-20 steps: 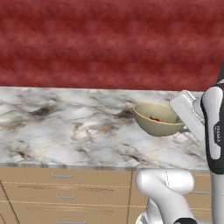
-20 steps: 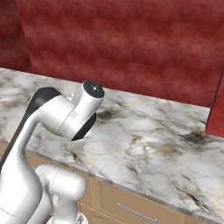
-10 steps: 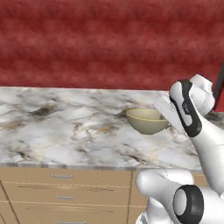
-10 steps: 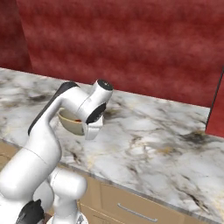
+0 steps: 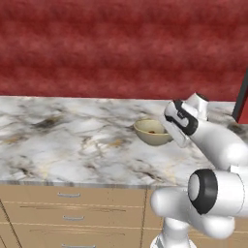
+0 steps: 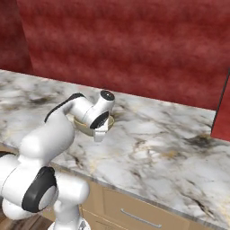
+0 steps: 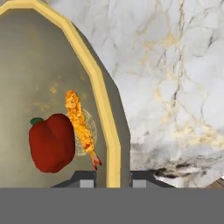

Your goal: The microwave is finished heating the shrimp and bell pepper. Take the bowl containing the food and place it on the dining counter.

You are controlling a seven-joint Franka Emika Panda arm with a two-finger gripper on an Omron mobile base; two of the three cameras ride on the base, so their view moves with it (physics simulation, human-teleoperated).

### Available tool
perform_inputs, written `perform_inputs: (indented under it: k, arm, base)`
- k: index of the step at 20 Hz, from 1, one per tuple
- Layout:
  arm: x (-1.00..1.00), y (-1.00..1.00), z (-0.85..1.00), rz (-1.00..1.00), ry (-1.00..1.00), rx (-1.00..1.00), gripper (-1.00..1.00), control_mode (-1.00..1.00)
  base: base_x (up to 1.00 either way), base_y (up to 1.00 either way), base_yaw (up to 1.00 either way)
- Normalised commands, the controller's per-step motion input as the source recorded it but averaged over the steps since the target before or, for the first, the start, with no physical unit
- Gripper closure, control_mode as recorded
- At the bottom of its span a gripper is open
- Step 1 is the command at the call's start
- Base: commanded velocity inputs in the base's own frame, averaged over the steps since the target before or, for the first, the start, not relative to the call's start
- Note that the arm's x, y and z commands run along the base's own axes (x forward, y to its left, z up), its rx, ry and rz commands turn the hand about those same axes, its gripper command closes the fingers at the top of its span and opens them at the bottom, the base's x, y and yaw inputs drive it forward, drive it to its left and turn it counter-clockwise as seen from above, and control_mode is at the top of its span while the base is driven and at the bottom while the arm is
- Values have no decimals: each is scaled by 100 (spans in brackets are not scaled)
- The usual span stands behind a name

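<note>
1. The claw pinches the yellowish rim of the bowl, one finger inside, one outside.
2. From the claw, the bowl spreads toward 11 o'clock.
3. The bell pepper and the shrimp touch inside.
4. The bowl sits low over the dining counter; contact unclear.

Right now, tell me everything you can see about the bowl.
The bowl is round, beige-tan and ceramic-looking, with a thin yellow rim and a cream inside. It sits upright, low over or on the marble counter; I cannot tell if it touches. Inside lie a red bell pepper and an orange shrimp, side by side. The gripper is shut on its rim.
</note>
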Motion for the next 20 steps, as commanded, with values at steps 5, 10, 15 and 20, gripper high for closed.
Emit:
perform_inputs:
  k: [5,10,15,20]
  arm:
    - [95,12,-51,-11,-3,-17,100,-100]
    - [58,1,-57,-7,0,-19,100,-100]
    - [39,0,-43,-5,0,-11,100,-100]
    - [27,0,-13,-6,0,-2,-100,-100]
  base:
    - [0,0,0]
    - [0,0,0]
    - [0,0,0]
    - [0,0,0]
